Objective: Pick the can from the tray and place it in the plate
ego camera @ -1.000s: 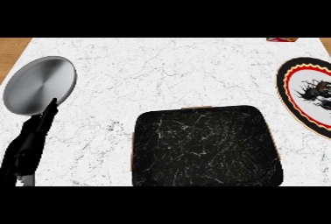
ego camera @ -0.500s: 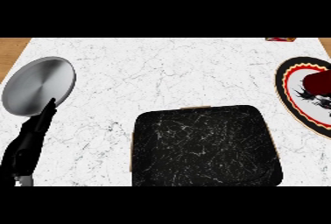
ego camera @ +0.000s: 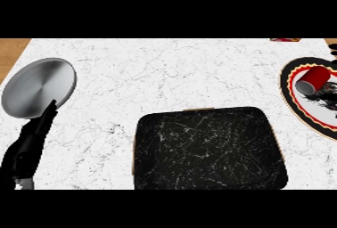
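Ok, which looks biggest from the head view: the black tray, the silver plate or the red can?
1. The black tray, biggest by far, though it is nearest the camera.
2. The silver plate.
3. The red can, smallest, lying on the patterned plate.

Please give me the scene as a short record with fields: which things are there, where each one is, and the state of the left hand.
counter: white marble
tray: black, centre front, nothing in it
can: red, lying on its side on the patterned plate
patterned plate: right edge, partly cut off
silver plate: upper left, bare
left hand: open, resting lower left
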